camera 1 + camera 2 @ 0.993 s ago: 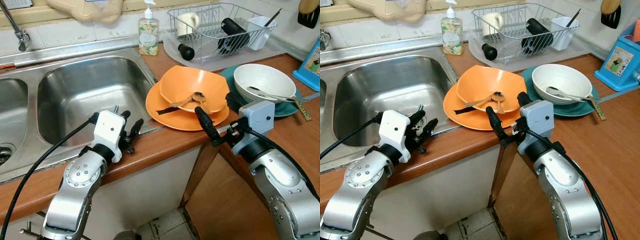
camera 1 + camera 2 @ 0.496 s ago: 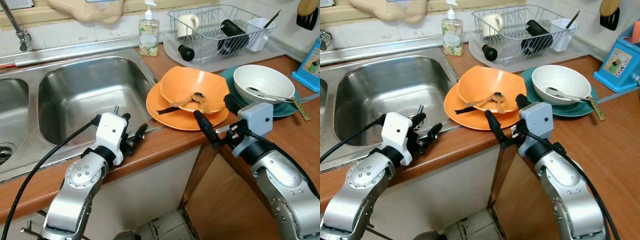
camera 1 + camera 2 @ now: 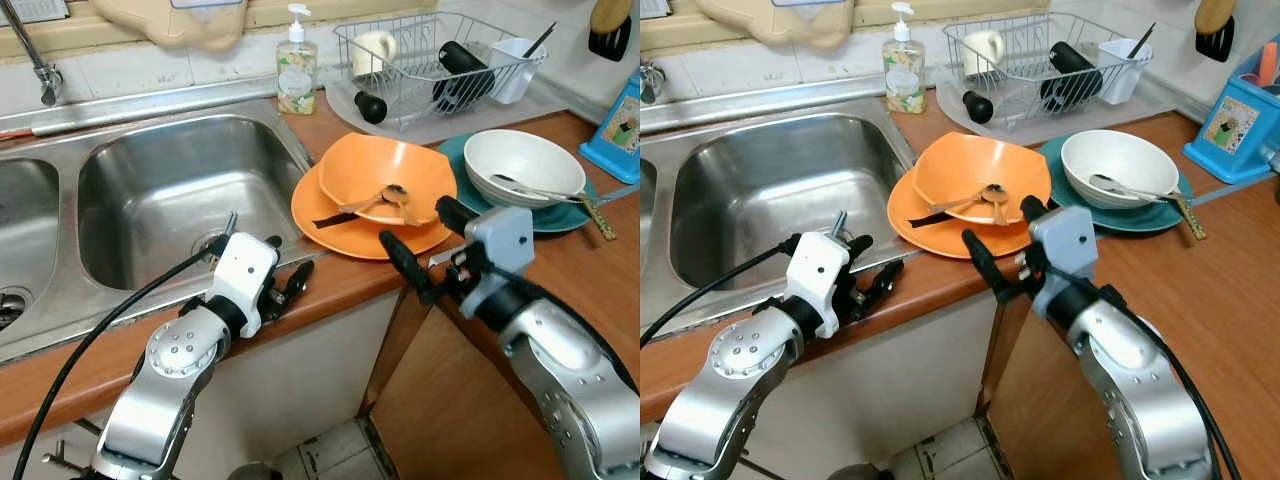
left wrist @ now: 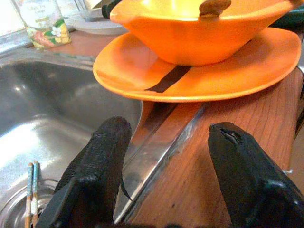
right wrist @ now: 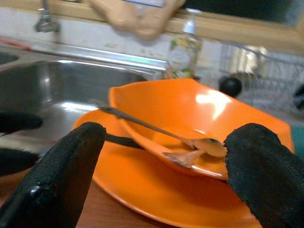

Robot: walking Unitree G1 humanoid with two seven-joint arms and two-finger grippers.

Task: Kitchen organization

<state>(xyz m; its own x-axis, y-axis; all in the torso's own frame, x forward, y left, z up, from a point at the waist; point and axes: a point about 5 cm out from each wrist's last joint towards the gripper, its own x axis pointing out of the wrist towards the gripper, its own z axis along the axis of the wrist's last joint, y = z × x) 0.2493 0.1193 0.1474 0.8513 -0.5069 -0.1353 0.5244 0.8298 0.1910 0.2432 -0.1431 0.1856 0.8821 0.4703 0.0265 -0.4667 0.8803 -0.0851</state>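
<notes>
An orange bowl (image 3: 385,170) holding two spoons (image 3: 388,196) sits on an orange plate (image 3: 320,205) at the counter's front, right of the sink (image 3: 170,190). A dark strip (image 4: 168,80) lies on the plate under the bowl. My left gripper (image 3: 283,268) is open over the counter edge beside the sink rim, just short of the plate, nothing between its fingers (image 4: 102,156). My right gripper (image 3: 412,222) is open at the plate's near right side, facing the bowl (image 5: 190,118), holding nothing. A white bowl (image 3: 520,160) with cutlery rests on a teal plate (image 3: 570,218).
A dish rack (image 3: 430,60) with a mug and dark items stands at the back, a soap bottle (image 3: 297,70) beside it. A blue box (image 3: 622,130) is at the far right. Chopsticks (image 4: 32,190) lie in the sink. The counter's front edge drops to cabinets.
My left gripper has slid right along the counter edge toward the orange plate. The right gripper has edged slightly left and toward the counter's front. Dishes have not moved.
</notes>
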